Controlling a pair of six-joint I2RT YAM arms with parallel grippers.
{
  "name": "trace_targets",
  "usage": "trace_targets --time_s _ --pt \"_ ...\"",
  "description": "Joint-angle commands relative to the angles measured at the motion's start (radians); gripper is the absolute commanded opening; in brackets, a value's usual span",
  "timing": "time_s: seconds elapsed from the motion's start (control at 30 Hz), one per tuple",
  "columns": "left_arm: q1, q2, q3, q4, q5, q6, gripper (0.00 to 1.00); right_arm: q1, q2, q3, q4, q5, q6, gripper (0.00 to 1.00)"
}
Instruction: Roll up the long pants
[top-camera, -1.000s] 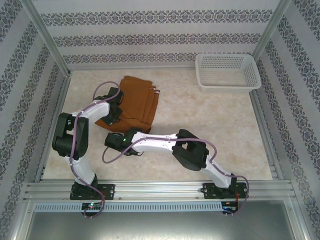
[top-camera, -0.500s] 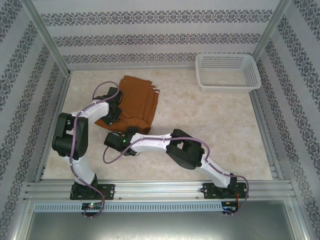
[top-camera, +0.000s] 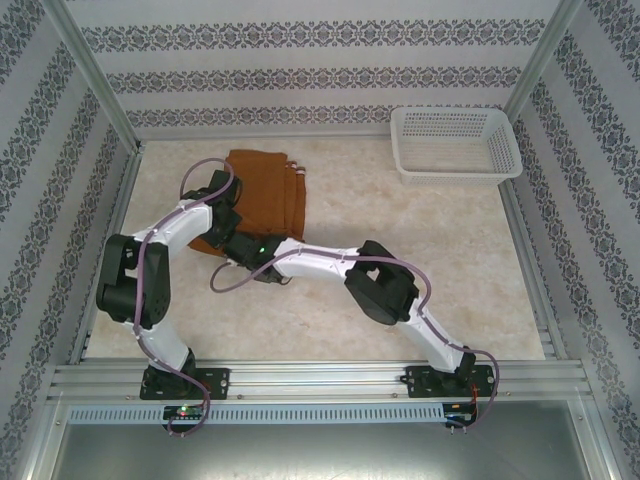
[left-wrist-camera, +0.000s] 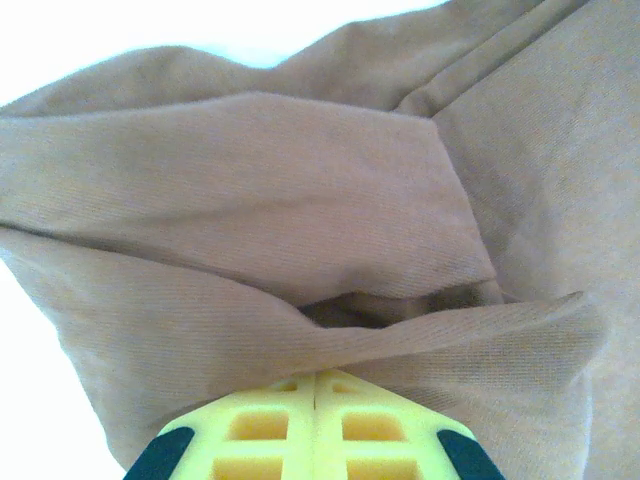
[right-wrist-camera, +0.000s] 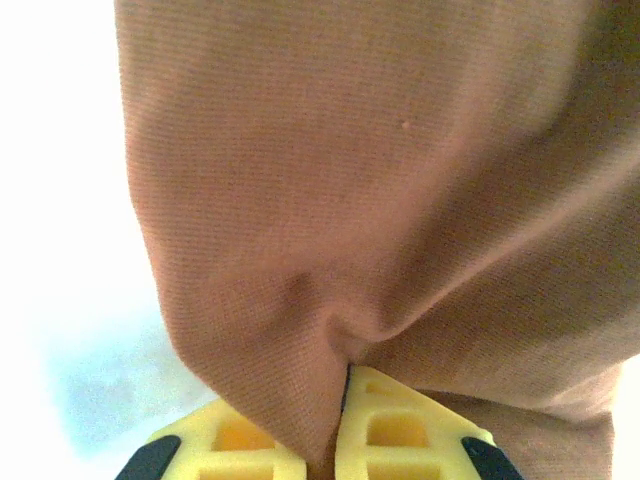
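- Long pants (top-camera: 265, 190): folded into a narrow stack on the far-left part of the worktop (top-camera: 420, 240). Its long axis runs near to far and leans slightly right at the far end.
- Left gripper (left-wrist-camera: 315, 392): fingers pressed together, with a ridge of cloth drawn across the tips. By the creases running to that spot, it appears to be pinching a fold.
- Right gripper (right-wrist-camera: 342, 398): closed on the cloth, and a pleat runs visibly down between the two yellow fingers.
- Key relation: both grippers sit at the near end of the stack, left gripper on its left side, right gripper just beside it to the right. Almost all of the cloth lies beyond them towards the far wall. Judged from this, a roll would have to travel from near to far along the long axis.
- View differences: the top camera gives the stack's outline and heading, but the arms cover both grips. The wrist cameras show the grips and no outline.
- Basket (top-camera: 455, 150): white mesh, far right, well apart from the pants.
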Motion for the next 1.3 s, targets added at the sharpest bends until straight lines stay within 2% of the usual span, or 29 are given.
trace_targets --time_s 0.0,0.4,0.6,0.83,1.07,1.27 --pt "0.027 -0.050 0.040 -0.071 -0.011 0.036 0.00 -0.018 -0.084 0.028 -0.186 -0.243 0.095 0.00" --pt "0.050 -0.082 0.059 -0.100 0.000 0.044 0.00 -0.053 -0.090 0.277 -0.533 -0.629 0.185 0.00" --pt "0.054 -0.095 0.063 -0.105 0.002 0.047 0.00 -0.101 -0.074 0.326 -0.612 -0.855 0.218 0.00" --pt "0.061 -0.100 0.078 -0.117 0.002 0.055 0.00 -0.209 -0.053 0.308 -0.607 -1.089 0.288 0.00" --pt "0.062 -0.105 0.087 -0.115 0.018 0.055 0.00 -0.327 0.036 0.314 -0.569 -1.182 0.332 0.00" --pt "0.037 -0.158 0.053 -0.076 0.092 0.051 0.00 -0.359 0.147 0.385 -0.582 -1.202 0.319 0.00"
